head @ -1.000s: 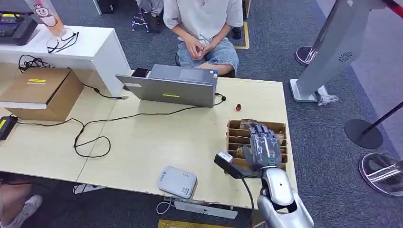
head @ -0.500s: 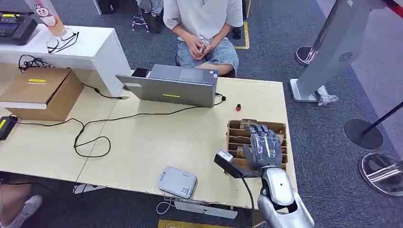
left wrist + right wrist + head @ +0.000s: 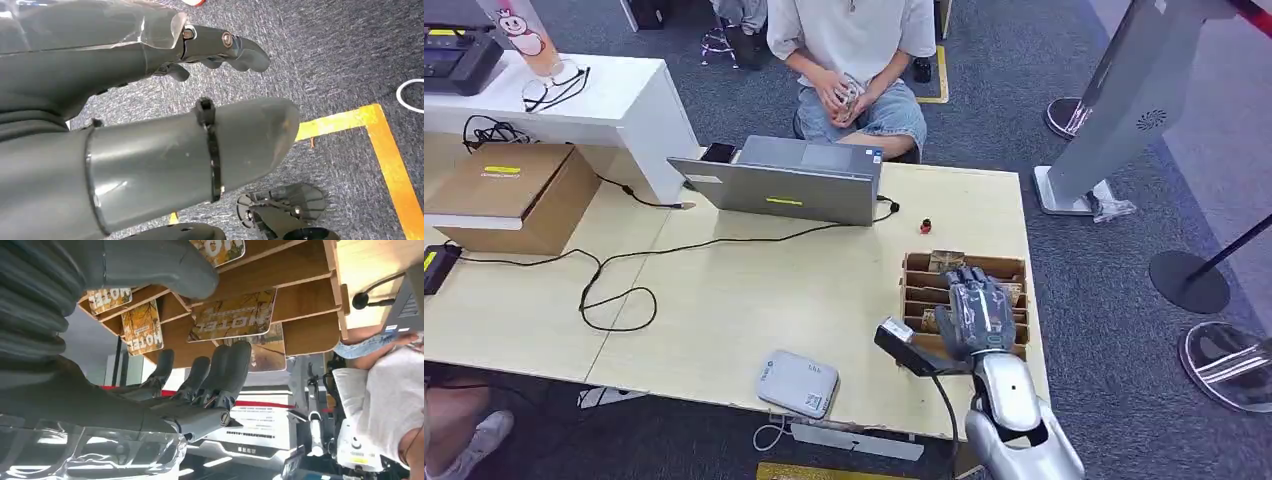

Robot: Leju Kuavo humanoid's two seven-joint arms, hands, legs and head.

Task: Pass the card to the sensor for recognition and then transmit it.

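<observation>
Reaching over the wooden card rack (image 3: 924,283), the right hand (image 3: 977,308) has its fingers (image 3: 227,371) half-curled toward the thumb, gripping nothing; thumb on one side, fingers on the other, with a hotel card (image 3: 233,316) standing in the slot between them, not yet touched. This looks like the pick-up step: the next move calls for lowering and closing thumb and fingers on one card's edge, then carrying it toward the grey sensor (image 3: 797,383) at about eight o'clock from the rack. The card stands leaning in its slot, its long axis running along the divider. Hanging above the carpet, the left hand (image 3: 150,100) has fingers loosely apart and empty.
</observation>
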